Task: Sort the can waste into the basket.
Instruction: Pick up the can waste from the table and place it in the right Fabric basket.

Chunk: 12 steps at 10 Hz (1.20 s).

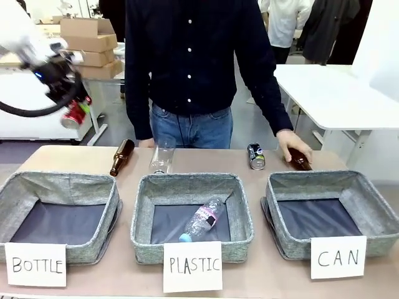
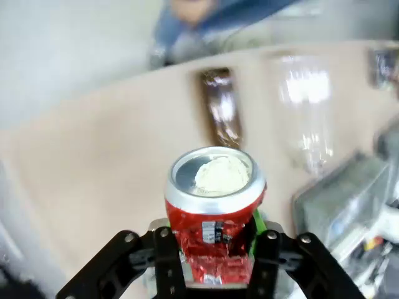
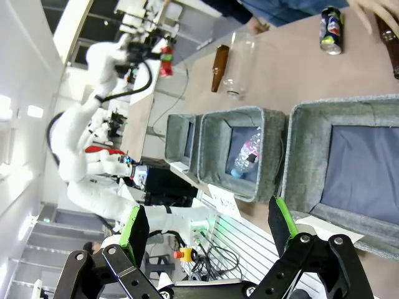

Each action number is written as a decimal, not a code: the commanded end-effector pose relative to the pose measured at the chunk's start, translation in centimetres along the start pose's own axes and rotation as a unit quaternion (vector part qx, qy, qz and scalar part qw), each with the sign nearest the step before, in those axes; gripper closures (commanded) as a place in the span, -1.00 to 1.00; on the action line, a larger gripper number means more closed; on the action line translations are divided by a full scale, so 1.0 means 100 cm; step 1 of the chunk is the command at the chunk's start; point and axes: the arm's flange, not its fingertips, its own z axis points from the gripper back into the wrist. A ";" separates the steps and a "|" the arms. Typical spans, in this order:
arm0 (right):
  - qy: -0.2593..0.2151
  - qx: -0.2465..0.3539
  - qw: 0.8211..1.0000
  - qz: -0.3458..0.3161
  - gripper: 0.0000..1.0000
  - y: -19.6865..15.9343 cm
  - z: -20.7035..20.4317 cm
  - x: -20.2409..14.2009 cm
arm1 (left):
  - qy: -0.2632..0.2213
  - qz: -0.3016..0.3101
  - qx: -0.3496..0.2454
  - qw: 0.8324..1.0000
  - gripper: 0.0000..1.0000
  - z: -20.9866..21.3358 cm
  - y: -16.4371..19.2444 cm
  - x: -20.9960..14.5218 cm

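Note:
My left gripper (image 1: 73, 107) hangs high at the far left, above the table's left end, shut on a red can (image 1: 75, 114). Seen from the left wrist, that red can (image 2: 215, 215) with its silver top sits dented between the fingers (image 2: 167, 249) of the left gripper (image 2: 215, 252). A black can (image 1: 255, 156) lies on the table behind the CAN basket (image 1: 368, 208), and it is the black can (image 3: 331, 30) again from the right wrist. My right gripper (image 3: 206, 227) stands open out of the front camera's view; the CAN basket (image 3: 305, 149) holds nothing.
A person stands at the far side, one hand (image 1: 293, 144) on a brown bottle (image 1: 300, 160). Another brown bottle (image 1: 122, 157) and a clear bottle (image 1: 163, 156) lie behind the BOTTLE basket (image 1: 19, 187) and the PLASTIC basket (image 1: 240, 218), which holds a plastic bottle (image 1: 202, 219).

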 end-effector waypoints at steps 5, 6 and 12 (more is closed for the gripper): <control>-0.006 0.010 1.000 0.013 -1.00 0.000 -0.001 0.003 | 0.117 -0.330 -0.117 0.929 0.93 -0.036 -0.100 -0.182; -0.006 0.010 1.000 0.013 -1.00 0.000 -0.001 0.003 | 0.100 -0.283 -0.157 0.941 0.93 -0.014 -0.117 -0.173; -0.089 -0.094 0.990 0.060 -1.00 0.038 0.087 0.014 | 0.121 -0.629 -0.082 0.763 0.14 -0.084 -0.327 -0.102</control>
